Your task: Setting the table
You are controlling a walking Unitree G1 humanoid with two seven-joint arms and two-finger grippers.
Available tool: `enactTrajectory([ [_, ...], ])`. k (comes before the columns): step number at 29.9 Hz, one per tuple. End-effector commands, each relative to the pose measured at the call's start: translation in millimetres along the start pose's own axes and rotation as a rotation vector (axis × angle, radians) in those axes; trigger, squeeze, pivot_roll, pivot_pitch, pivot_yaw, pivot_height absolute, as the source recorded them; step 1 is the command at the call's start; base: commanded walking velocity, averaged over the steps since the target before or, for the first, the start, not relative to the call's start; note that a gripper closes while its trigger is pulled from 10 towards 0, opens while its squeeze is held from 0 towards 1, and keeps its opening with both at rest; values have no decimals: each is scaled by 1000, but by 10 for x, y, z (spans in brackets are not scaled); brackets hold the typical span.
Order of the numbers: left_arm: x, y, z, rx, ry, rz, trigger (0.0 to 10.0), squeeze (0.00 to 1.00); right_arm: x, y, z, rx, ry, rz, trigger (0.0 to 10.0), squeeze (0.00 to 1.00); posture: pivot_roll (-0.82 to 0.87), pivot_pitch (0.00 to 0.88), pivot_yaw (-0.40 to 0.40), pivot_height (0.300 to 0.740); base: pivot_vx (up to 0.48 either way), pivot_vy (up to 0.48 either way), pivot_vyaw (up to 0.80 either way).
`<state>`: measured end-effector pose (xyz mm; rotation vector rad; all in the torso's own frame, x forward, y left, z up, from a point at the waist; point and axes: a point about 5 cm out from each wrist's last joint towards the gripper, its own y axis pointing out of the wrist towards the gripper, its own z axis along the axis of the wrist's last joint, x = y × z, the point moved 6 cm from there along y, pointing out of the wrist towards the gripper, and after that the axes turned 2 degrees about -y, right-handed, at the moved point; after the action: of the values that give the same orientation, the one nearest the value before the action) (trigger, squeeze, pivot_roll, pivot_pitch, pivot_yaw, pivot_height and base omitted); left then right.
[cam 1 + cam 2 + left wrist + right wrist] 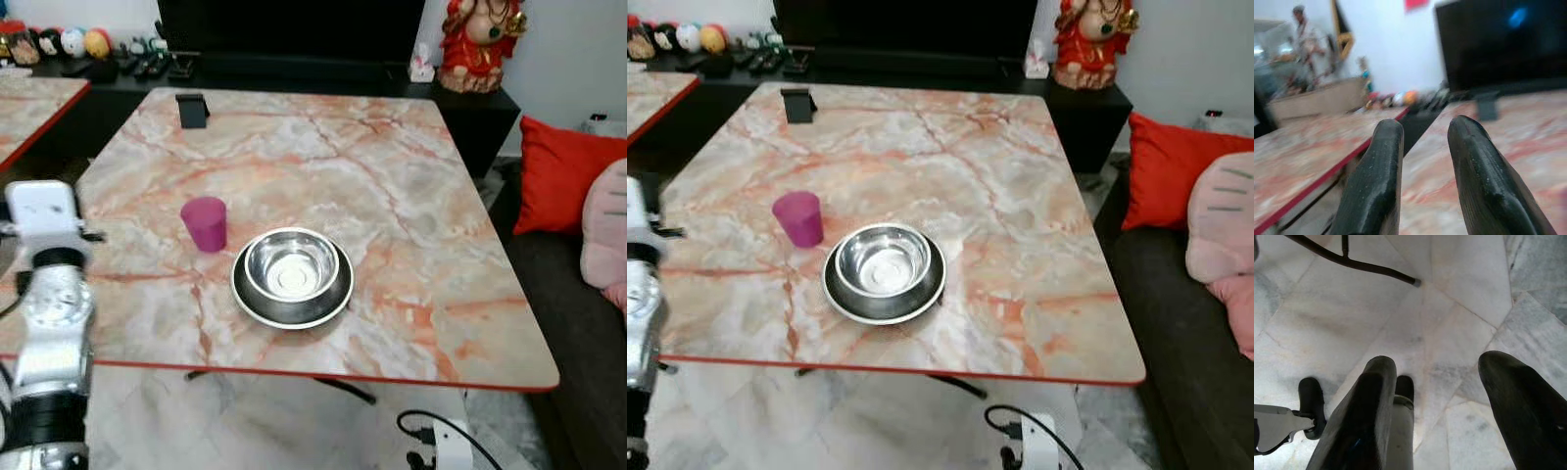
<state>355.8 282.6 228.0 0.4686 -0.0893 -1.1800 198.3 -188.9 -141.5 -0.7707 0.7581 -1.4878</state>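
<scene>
While the left arm (49, 323) is raised at the near-left edge of the marble bench (392, 196), its tool (1422, 161) points across the top w/ fingers a bit apart, holding nothing. Steel bowl (291, 266) sits inside a dark plate (247, 294) near the front edge, pink cup (205, 223) just beside it, upright. Right tool (1449, 406) hangs over the tile floor (1400, 318), spread wide, empty. Black phone stand (192, 110) at the far side.
</scene>
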Motion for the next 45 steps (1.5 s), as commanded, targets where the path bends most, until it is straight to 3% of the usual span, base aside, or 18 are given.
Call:
enactTrajectory([
  [1, 121, -47, 122, 62, -14, -46, 10000, 0, 40, -8, -25, -3, 9, -11, 10000, 0, 24, 0, -26, 740, 0, 0, 0],
  [12, 308, -55, 210, 99, -79, -115, 10000, 0, 39, -11, -43, -7, 3, -10, 10000, 0, 28, 0, -26, 740, 0, 0, 0],
  [29, 315, -59, 215, 106, -82, -120, 10000, 0, 39, -11, -44, -8, 4, -10, 10000, 0, 28, 0, -26, 740, 0, 0, 0],
  [45, 342, -47, 169, 68, -102, -100, 10000, 0, 33, -4, -12, -2, 9, -8, 10000, 0, 23, 11, -29, 740, 0, 374, 0],
])
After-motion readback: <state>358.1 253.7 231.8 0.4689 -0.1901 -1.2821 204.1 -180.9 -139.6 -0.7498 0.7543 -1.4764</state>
